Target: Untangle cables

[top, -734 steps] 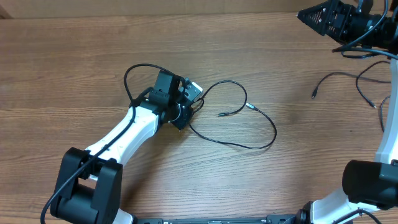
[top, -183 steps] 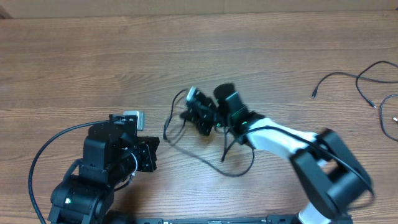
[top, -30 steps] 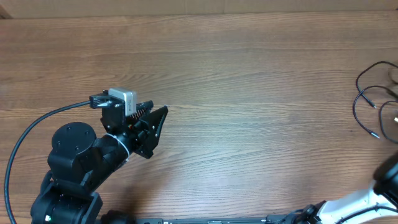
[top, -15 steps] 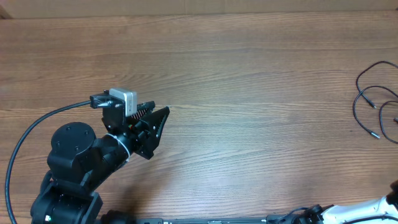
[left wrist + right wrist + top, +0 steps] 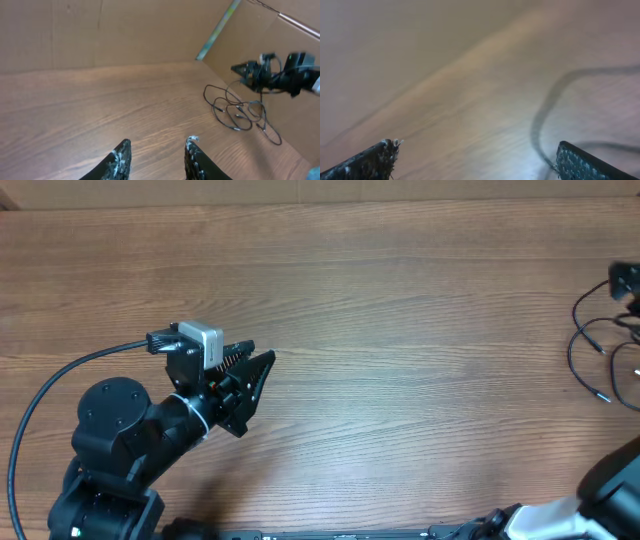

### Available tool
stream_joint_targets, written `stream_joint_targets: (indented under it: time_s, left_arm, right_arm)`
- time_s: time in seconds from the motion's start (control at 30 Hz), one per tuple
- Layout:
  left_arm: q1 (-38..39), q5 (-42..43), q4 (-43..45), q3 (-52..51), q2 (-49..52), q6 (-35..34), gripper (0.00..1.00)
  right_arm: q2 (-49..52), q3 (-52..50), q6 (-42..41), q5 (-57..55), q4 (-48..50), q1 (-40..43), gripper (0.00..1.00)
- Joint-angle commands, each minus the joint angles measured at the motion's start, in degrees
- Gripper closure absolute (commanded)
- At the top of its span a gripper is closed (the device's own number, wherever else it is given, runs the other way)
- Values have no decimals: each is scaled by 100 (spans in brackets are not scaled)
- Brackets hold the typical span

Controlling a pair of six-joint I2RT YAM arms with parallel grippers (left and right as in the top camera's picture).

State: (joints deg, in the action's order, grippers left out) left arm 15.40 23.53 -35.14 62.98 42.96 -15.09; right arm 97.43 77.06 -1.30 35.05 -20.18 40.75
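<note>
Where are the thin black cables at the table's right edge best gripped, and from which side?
Likely the outermost loop of the thin black cables, taken from above: it lies flat on the wooden table, bowed inward, apart from other strands.

Brown wood grain, smooth and matt, across the surface [image 5: 400, 310]. Plain matt cardboard on the wall [image 5: 100, 35] behind the surface. Smooth black sheathing on the cables [image 5: 235, 111]. Matt black plastic on the left gripper [image 5: 157, 144], jaws scuffed whitish.
</note>
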Motion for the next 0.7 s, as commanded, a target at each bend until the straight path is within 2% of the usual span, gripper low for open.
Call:
stream_joint_targets:
  time_s: [0.0,0.27,0.53,0.67]
  left_arm:
    - [37,-310,26,212,-39,402,66]
    - [33,-885,-50,339,-136,546,70]
    - [33,-1956,-734,612,-586,658,70]
    - [33,-1617,-1084,612,-826,1517,82]
  right_arm:
    - [-664,173,494,127,-109,-352,0]
    - [-1574,170,1152,42,-732,-1759,0]
    - [-2490,166,1797,-981,-1965,-3532,0]
    - [-2973,166,1478,-1080,-2347,-4345,0]
